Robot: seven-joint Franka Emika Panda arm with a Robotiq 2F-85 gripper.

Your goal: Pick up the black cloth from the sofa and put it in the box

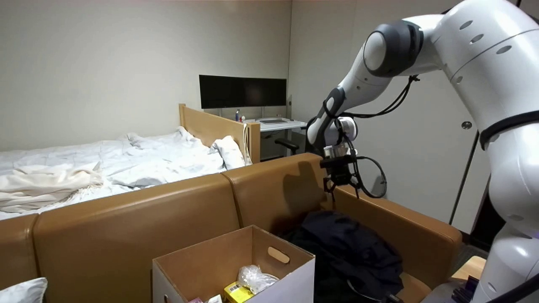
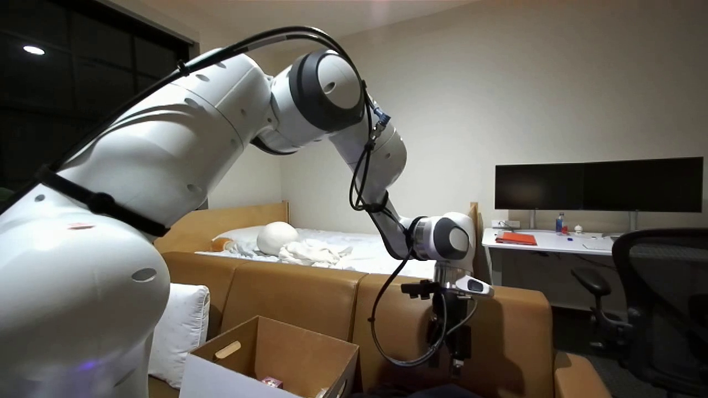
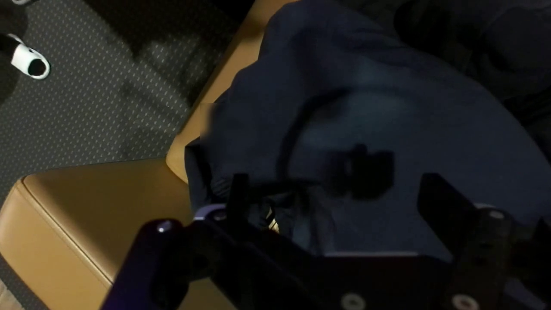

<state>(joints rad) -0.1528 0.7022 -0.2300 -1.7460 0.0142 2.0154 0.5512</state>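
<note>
While the tool [image 3: 334, 185] gapes wide above the navy cloth [image 3: 387, 116], the cardboard box [image 1: 292, 286] is cropped below in both exterior views.

A pale wall [image 1: 105, 63] stood behind a wooden bed [image 1: 219, 126] with white bedding [image 1: 160, 151]. Past the bed's end, dark screens [image 2: 641, 185] stood on a white desk [image 2: 553, 245], with a black chair [image 2: 669, 309] near it. In an exterior view, a dark window [image 2: 38, 110] showed one bright spot of light [image 2: 34, 50]. In the wrist view, flecked grey carpet [image 3: 94, 125] filled the upper left.
</note>
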